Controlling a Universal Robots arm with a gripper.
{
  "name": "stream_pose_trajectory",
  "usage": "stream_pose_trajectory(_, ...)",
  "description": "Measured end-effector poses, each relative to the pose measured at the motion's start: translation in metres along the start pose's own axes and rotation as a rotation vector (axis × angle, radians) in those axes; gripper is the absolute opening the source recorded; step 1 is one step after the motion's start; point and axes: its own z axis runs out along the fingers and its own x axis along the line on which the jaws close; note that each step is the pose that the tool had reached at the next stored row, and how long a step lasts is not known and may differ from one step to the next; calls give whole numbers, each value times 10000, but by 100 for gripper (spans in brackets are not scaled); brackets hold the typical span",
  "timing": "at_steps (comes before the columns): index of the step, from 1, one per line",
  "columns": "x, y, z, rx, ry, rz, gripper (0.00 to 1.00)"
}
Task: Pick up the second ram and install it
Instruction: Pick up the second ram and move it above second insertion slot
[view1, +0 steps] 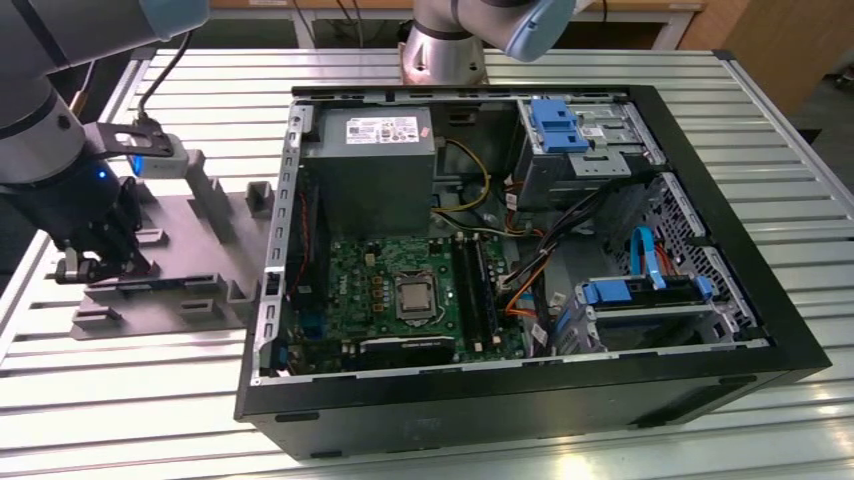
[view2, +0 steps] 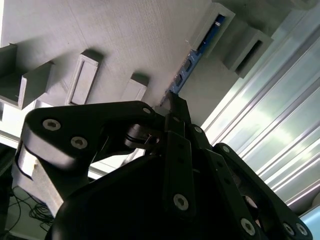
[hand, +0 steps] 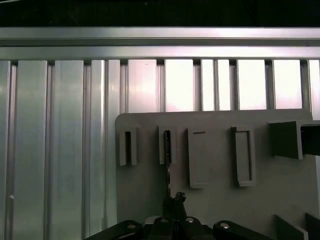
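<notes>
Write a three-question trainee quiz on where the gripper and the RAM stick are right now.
1. True or false: the second ram is seated in the motherboard.
2. The gripper is at: A) the grey tray; B) the power supply; C) the drive cage.
3. Fill in: in the exterior view, the computer case lies to the tray's ____.

Key: 1 false, it stands in a tray slot with the gripper closed on its end; 2 A; 3 right.

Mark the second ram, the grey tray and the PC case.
second ram (view2: 190, 65), second wrist view, mid-stick.
grey tray (view1: 187, 250), exterior view, bare top.
PC case (view1: 534, 402), exterior view, black outer wall.
</notes>
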Motion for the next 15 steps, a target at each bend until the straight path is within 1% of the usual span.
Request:
stream_pose_trajectory(10,12,6,25,-5,12,-255,11)
stream_pose_trajectory(15,16,31,36,-8,16,-337,11)
